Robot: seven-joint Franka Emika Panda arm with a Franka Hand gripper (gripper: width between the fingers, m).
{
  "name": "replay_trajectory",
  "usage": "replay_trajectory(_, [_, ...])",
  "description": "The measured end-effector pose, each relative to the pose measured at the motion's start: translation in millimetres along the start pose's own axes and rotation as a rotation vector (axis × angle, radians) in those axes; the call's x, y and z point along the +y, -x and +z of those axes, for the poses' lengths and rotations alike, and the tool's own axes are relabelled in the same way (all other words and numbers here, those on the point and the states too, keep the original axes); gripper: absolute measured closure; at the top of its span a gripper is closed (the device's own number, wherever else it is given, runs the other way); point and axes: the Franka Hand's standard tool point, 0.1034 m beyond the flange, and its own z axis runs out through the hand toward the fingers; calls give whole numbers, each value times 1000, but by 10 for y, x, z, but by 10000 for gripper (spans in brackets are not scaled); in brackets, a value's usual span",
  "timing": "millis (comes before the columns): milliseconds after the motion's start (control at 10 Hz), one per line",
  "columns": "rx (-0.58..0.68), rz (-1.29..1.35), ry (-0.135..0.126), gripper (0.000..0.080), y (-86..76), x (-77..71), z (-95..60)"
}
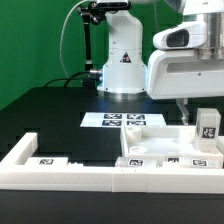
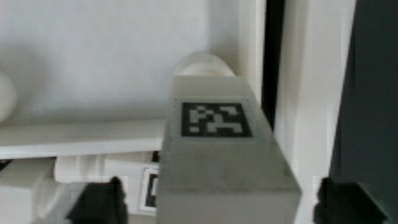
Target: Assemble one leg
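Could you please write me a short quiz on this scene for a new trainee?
1. True or false: the leg stands upright in the exterior view.
2. The marker board lies on: A) the black table; B) the white panel; C) the leg.
3. Fill in: in the wrist view, the leg's side carries a black-and-white ____.
Key: 1 true; 2 A; 3 tag marker.

No lettering is legible; only square tag markers [image 2: 217,118] show, on the leg [image 2: 214,175], the marker board [image 1: 123,121] and the white blocks, and a triangular warning sign on the robot's base
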Motion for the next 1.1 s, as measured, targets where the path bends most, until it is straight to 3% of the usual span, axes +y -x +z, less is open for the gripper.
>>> replay_trajectory(100, [1, -3, 1, 396, 9, 11, 11])
replay_trajectory(200, [1, -2, 1, 396, 7, 9, 9])
replay_trajectory(300, [1, -2, 1, 514, 8, 9, 10])
replay_trajectory(700, [5, 68, -5, 514, 7, 8, 12])
replay_trajectory(1100, [46, 559, -40, 514, -6, 19, 10])
